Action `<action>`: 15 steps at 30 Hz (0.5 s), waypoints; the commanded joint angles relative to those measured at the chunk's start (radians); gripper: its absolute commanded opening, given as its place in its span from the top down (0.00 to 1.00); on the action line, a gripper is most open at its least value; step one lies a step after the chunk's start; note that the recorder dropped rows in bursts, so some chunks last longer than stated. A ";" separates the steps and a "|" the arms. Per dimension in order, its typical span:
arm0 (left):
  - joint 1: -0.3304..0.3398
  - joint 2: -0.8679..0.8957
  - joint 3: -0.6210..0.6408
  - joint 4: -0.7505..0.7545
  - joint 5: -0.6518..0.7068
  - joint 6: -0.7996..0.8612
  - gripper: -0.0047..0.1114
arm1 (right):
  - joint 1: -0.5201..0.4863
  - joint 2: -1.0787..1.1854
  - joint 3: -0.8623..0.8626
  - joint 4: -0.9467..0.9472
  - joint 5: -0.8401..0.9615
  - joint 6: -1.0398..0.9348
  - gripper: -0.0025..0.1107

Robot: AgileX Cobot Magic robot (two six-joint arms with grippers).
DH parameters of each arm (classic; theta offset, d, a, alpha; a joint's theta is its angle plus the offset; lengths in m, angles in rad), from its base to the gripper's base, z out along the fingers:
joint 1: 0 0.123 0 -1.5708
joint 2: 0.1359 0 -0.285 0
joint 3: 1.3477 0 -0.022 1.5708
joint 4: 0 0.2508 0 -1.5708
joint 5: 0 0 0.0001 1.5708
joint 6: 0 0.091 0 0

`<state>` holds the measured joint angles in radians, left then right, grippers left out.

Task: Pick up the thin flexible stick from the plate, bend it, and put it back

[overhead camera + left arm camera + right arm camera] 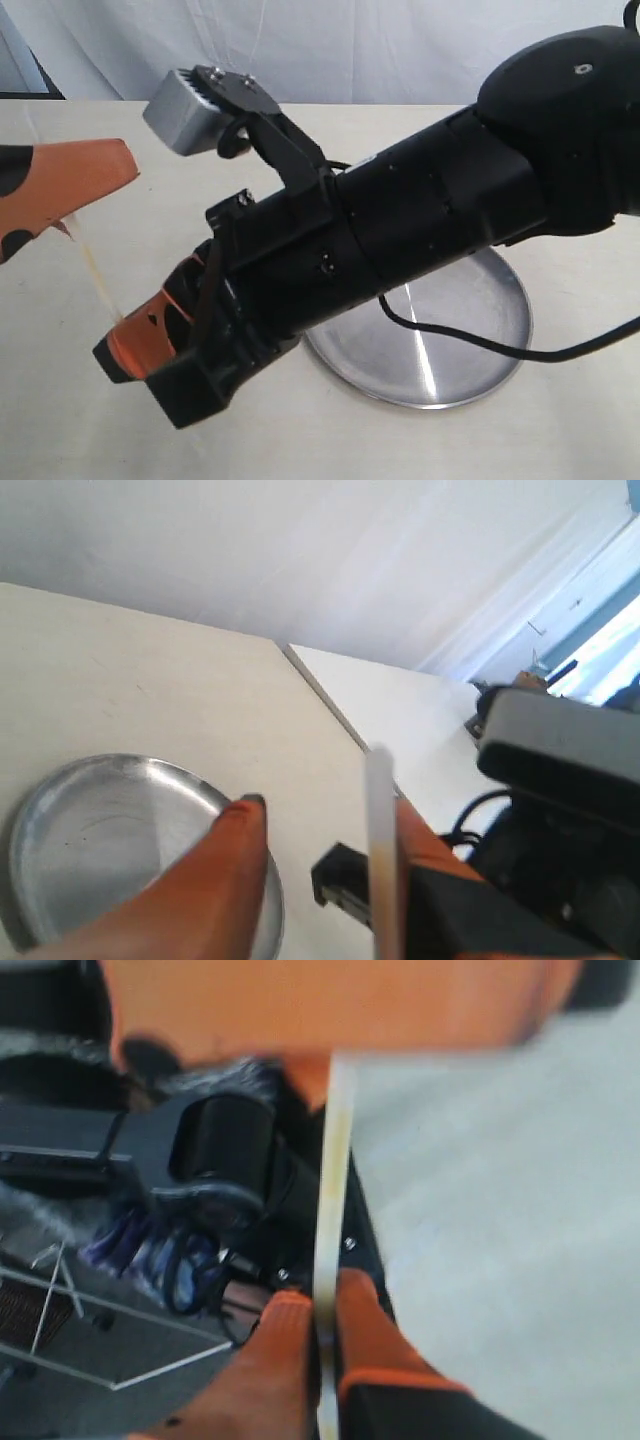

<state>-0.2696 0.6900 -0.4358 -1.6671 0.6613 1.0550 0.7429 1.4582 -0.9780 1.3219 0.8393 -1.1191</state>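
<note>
Fingers point(285, 1360) of the right claw point(325, 1298) press together on the stick point(335, 1180), a fact only the right wrist view gives. From that pinch the stick runs straight out ahead of the claw to the orange left claw point(118, 172), where its far end is hidden. Whether the left claw grips it cannot be told: the left wrist view shows one orange finger well apart from the blurred stick and more orange close against the stick's other side.

The exterior view shows the two claws apart, with the pale stick bridging the gap in the air, clear of the table point(60, 420).

The plate point(470, 290) lies on the table behind the right claw, partly hidden under that arm. Its visible metal is bare, with a bright streak, and a black cable point(500, 349) crosses above it. The left wrist view shows more of the plate, just beyond the left claw's finger.

The table is pale cream; a white cloth backdrop point(350, 50) hangs behind it.
</note>
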 commanded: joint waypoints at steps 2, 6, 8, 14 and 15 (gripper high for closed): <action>-0.004 0.004 0.003 -0.016 -0.070 0.007 0.60 | 0.027 0.002 -0.005 -0.019 0.056 -0.014 0.98; -0.004 0.004 0.003 0.079 -0.069 0.007 0.86 | 0.040 0.002 -0.005 0.017 0.058 -0.020 0.98; -0.004 0.004 0.003 0.136 -0.067 0.007 0.96 | 0.040 0.002 -0.005 0.036 0.071 -0.039 0.98; -0.004 0.004 0.003 0.189 -0.087 -0.002 0.96 | 0.040 -0.023 -0.005 0.062 0.074 -0.054 0.98; -0.004 0.004 0.003 0.196 -0.099 -0.002 0.96 | 0.040 -0.035 -0.005 0.064 0.074 -0.056 0.98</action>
<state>-0.2696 0.6920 -0.4358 -1.5292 0.6041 1.0436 0.7783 1.4632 -0.9780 1.3379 0.8866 -1.1436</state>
